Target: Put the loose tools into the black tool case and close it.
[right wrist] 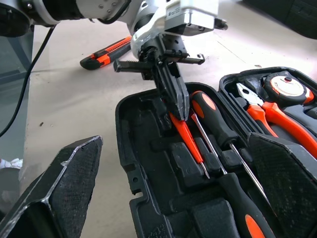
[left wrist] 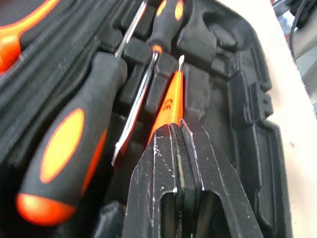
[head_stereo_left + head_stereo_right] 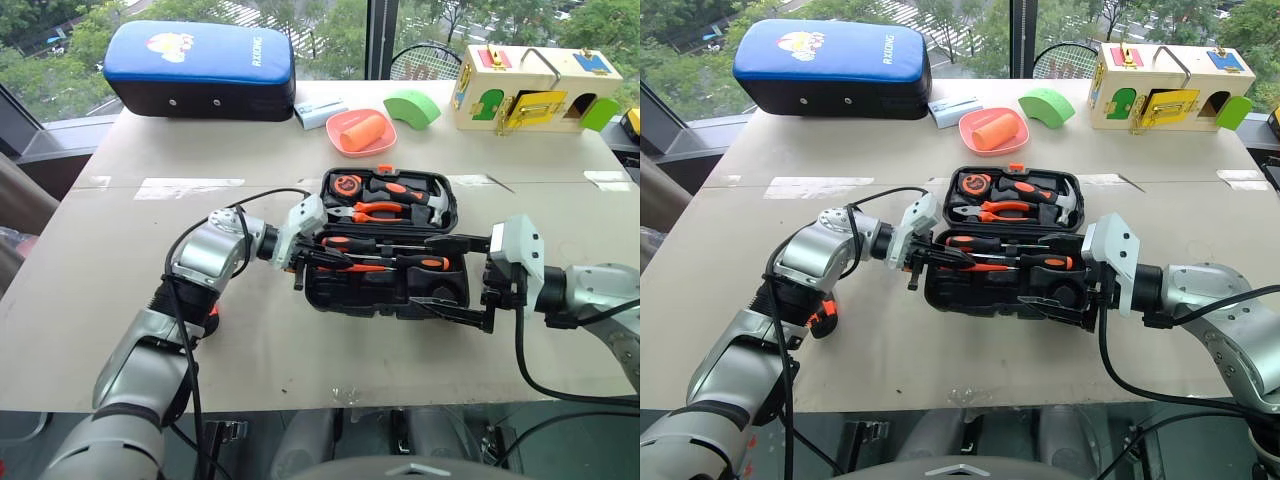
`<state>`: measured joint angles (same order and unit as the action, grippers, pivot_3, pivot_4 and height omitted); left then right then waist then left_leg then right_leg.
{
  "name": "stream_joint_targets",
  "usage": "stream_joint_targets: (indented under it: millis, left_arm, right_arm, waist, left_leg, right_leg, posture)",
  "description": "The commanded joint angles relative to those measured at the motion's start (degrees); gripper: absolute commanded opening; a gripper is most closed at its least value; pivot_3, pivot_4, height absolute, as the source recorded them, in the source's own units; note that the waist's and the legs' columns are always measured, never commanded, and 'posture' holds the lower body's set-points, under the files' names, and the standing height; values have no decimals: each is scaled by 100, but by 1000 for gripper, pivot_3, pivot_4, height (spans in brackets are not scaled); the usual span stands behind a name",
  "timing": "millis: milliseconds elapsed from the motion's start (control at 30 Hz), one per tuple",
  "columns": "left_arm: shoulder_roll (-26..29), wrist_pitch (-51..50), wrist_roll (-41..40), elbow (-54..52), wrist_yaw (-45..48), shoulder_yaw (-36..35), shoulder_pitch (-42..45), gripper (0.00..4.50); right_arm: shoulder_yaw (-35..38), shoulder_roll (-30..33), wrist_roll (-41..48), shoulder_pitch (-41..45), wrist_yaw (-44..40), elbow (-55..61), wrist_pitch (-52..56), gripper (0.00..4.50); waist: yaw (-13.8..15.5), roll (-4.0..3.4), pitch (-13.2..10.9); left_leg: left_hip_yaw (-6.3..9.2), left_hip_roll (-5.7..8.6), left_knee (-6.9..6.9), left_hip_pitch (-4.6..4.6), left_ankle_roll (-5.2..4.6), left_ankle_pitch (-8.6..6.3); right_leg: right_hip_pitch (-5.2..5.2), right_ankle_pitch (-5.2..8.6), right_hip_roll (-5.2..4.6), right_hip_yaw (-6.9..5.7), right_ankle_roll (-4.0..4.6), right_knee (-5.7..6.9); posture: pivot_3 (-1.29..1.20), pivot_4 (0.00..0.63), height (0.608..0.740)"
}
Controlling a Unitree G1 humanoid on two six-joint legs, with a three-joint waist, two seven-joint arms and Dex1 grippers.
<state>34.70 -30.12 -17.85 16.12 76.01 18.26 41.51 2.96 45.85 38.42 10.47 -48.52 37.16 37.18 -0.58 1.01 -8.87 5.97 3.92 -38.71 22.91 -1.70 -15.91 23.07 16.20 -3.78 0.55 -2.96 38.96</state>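
Observation:
The black tool case [image 3: 330, 296] lies open in the middle of the table. Two screwdrivers [image 3: 345, 242] [image 3: 425, 262] lie in its near half, and beside them a slim orange tester screwdriver [image 2: 169, 101]. My left gripper [image 1: 182, 110] is shut, its tips down on the handle end of the tester; whether it pinches the tester is unclear. My right gripper [image 3: 465, 275] stands wide open at the right end of the case's near half, holding nothing. The orange-and-black utility knife [image 1: 106, 52] lies on the table to the left of the case, partly under my left forearm.
The far half of the case holds a hammer, pliers [image 3: 375, 211] and a round tape measure. At the back stand a blue-and-black padded case [image 3: 200, 70], a pink dish with an orange cylinder [image 3: 360, 130], a green arc block [image 3: 412, 107] and a wooden latch box [image 3: 530, 90].

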Motion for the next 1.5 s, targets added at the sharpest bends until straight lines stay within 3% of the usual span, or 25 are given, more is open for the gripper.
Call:
stream_joint_targets:
  millis: [33, 567, 1033, 1500]
  left_arm:
    - [2, -33, 43, -195, -5, -96, -75, 20]
    - [298, 239, 567, -385, -146, 119, -586, 20]
    - [198, -125, 190, -682, -316, -411, -386, 20]
    - [269, -118, 351, -1164, -729, -423, -992, 20]
  right_arm:
    - [68, 37, 28, 33, -38, 128, -81, 4500]
    - [-34, -41, -23, 75, -24, 72, -128, 4500]
    - [-84, -73, -60, 102, -66, 38, -163, 4500]
    - [-327, -150, -100, 477, -321, -249, -273, 4500]
  waist:
    - [-4, 0, 0]
    - [-16, -4, 16]
    - [-9, -5, 18]
    - [-13, -6, 18]
  left_leg:
    - [0, 0, 0, 0, 0, 0]
    - [-1, -1, 5, -7, 0, 0]
    - [-1, -1, 6, -10, 0, 0]
    - [-1, -1, 8, -10, 0, 0]
  right_leg:
    - [0, 0, 0, 0, 0, 1]
    - [-2, 0, 0, 3, 0, 0]
    - [-4, 0, 1, 2, 0, 0]
    - [-3, 0, -1, 3, 0, -1]
  posture:
    - [0, 150, 735]
    - [0, 150, 735]
    - [0, 150, 735]
    - [0, 150, 735]
